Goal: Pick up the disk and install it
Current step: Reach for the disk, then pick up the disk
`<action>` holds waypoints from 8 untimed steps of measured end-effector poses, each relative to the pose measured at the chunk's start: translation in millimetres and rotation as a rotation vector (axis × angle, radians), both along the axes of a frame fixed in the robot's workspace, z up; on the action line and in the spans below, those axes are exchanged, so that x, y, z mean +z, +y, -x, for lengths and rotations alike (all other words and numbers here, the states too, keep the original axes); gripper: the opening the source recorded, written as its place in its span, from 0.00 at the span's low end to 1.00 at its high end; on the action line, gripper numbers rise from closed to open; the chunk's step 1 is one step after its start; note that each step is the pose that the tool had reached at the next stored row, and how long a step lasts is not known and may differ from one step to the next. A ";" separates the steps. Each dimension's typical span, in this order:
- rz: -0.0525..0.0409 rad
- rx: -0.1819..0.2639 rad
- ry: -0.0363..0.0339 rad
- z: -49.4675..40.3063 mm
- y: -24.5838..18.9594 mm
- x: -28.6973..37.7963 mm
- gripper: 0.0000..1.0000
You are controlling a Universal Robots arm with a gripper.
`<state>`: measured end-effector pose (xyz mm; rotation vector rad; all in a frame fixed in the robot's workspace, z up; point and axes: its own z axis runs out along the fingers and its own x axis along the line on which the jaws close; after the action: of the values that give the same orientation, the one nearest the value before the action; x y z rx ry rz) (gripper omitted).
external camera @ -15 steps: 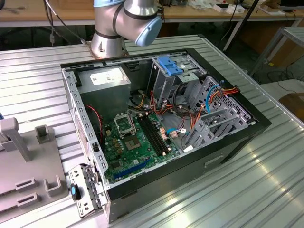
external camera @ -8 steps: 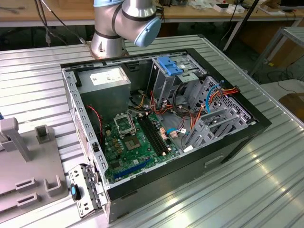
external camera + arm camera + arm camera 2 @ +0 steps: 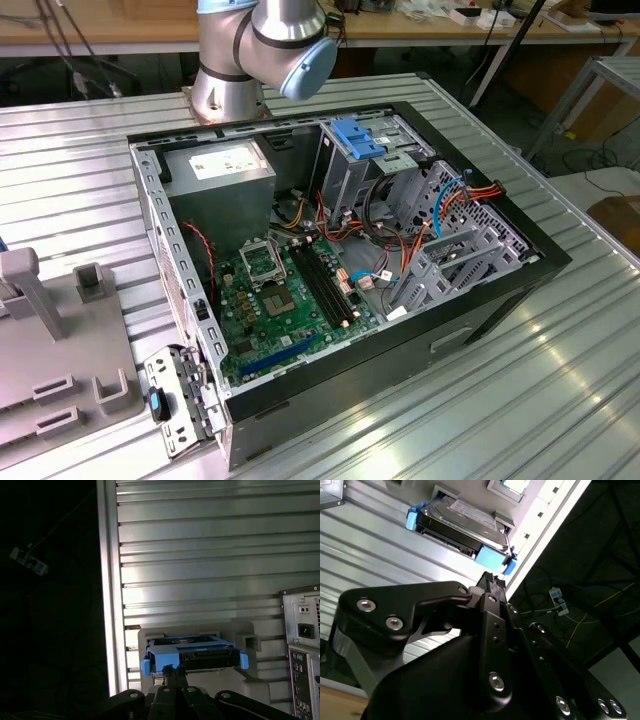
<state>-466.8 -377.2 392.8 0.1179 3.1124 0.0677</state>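
The black metal gripper is closed on nothing, just short of the dark grey, blue-railed disk, which rests in a pale grey plastic holder.

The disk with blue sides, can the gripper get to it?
Probably yes. The disk lies uncovered in its grey holder, and the gripper is close by it with nothing between them in both wrist views.

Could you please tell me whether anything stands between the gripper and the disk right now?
Nothing visible does. In the second wrist view the gripper sits close to the disk, apart from it, with only bare ribbed table showing between them. The disk lies in a grey holder.
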 end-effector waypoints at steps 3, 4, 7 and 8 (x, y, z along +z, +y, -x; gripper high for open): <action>0.0000 0.000 0.0001 0.2 0.0 0.0 0.11; 0.0001 0.000 0.0001 0.2 0.0 0.0 0.11; 0.0000 0.001 0.0000 0.4 0.0 0.0 0.11; 0.0000 0.004 0.0000 0.4 0.0 0.0 0.11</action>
<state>-467.2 -377.2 392.8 0.1111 3.1128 0.0678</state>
